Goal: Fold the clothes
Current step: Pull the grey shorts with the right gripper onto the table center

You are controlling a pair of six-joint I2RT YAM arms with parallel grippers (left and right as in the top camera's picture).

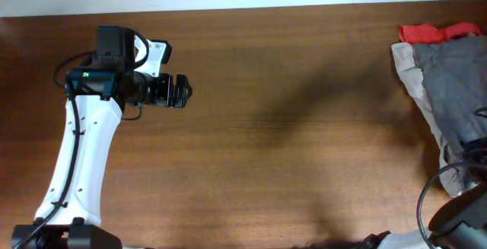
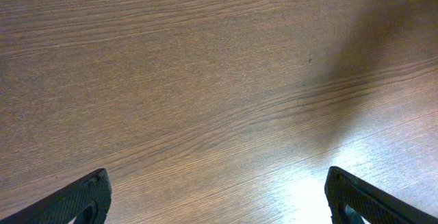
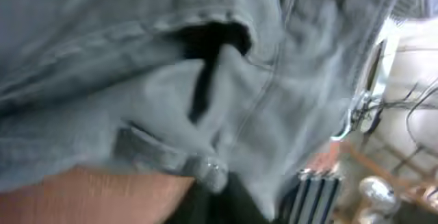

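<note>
A pile of clothes lies at the table's right edge: a grey garment (image 1: 453,74) on top, a beige one (image 1: 411,70) under it and a red one (image 1: 426,32) behind. My left gripper (image 1: 181,90) is open and empty over bare wood at the far left; its fingertips (image 2: 219,196) stand wide apart. My right arm (image 1: 456,215) comes up from the bottom right corner to the pile. The right wrist view is filled with blurred grey cloth (image 3: 137,46), and its fingers do not show clearly.
The brown wooden table (image 1: 304,142) runs between the left arm and the pile. The table's right edge, a metal frame (image 3: 311,190) and cables (image 3: 410,114) show past the cloth in the right wrist view.
</note>
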